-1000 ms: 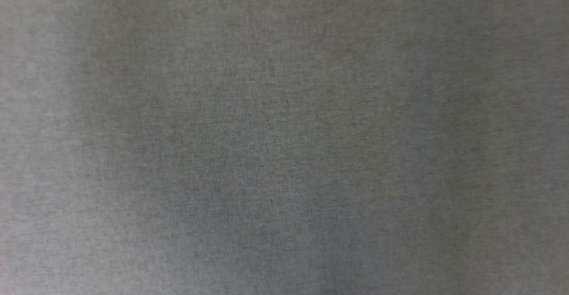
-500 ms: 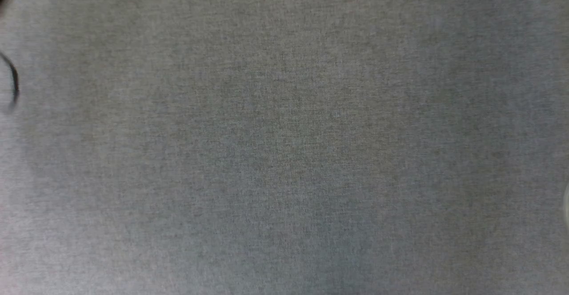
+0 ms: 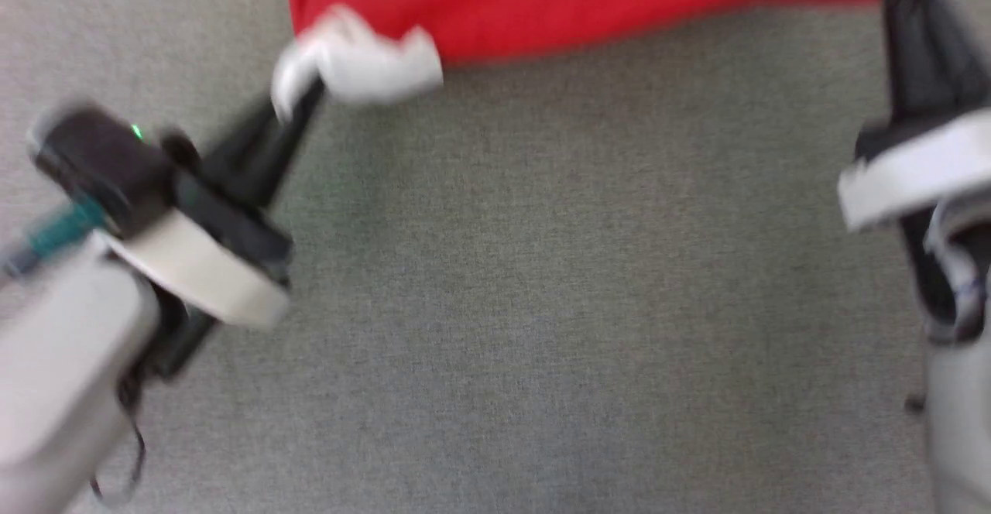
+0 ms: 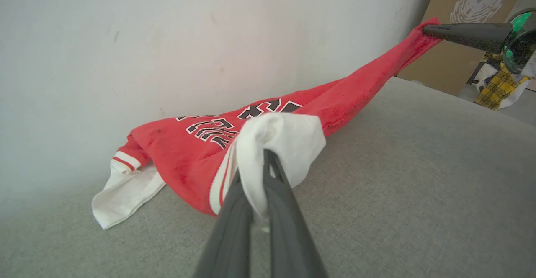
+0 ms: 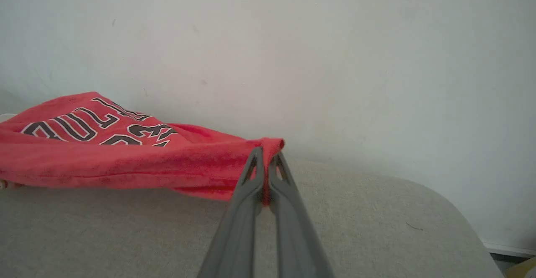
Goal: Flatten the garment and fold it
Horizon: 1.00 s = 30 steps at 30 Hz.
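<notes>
The left gripper (image 4: pixel 267 156) is clamped on a bunched white sleeve (image 4: pixel 289 140), and the right gripper (image 5: pixel 265 152) pinches a red corner of cloth. Between them the garment (image 4: pixel 184 160) is stretched, raised at the right end and sagging onto the table (image 4: pixel 418 165) along its far edge by the wall (image 4: pixel 167 39). Its other sleeve (image 4: pixel 121 194) lies crumpled there. This looks like the spreading step. Draw both pinches apart evenly, low and toward the near edge, so the cloth drags smooth, print up, without slipping.
</notes>
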### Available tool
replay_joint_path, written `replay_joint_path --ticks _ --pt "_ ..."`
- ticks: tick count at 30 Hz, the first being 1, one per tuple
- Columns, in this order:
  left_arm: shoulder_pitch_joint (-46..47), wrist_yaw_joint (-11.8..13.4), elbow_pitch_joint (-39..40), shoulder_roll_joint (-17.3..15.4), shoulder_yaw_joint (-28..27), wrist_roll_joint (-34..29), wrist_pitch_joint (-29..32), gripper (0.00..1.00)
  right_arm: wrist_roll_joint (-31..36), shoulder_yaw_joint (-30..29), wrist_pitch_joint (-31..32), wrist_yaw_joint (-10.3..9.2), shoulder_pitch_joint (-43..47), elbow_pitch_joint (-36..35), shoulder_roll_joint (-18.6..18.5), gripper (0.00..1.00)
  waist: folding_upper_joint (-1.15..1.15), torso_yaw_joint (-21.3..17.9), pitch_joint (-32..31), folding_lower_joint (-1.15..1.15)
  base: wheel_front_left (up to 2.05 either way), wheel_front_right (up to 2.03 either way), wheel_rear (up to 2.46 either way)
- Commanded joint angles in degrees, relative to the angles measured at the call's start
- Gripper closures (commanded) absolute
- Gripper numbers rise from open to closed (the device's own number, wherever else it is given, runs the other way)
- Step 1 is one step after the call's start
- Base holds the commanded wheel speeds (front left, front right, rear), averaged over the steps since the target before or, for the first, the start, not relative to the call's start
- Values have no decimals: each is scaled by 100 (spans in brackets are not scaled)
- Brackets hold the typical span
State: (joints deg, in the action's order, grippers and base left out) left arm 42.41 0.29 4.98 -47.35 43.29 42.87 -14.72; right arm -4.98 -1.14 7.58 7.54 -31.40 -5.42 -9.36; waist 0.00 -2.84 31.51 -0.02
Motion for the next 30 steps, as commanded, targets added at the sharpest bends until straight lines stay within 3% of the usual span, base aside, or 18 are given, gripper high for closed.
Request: replay_joint_path --ticks 1,8,18,30 --pt "-395 101 69 22 45 -93 -28 100 -54 -73 33 -5 441 -112 78 100 0 -3 -446 2 0 0 0" --pt "-1587 410 40 45 293 -76 -27 100 -156 -230 164 -5 1734 -118 201 100 0 60 -958 2 0 0 0" --pt "-2732 591 -47 0 867 303 356 100 -397 -425 514 -5 3196 -10 189 100 0 142 -1595 2 0 0 0" --pt "-3477 741 206 -167 1197 1029 1131 100 -972 -112 1601 -5 4375 -46 1 100 0 151 -2035 2 0 0 0"
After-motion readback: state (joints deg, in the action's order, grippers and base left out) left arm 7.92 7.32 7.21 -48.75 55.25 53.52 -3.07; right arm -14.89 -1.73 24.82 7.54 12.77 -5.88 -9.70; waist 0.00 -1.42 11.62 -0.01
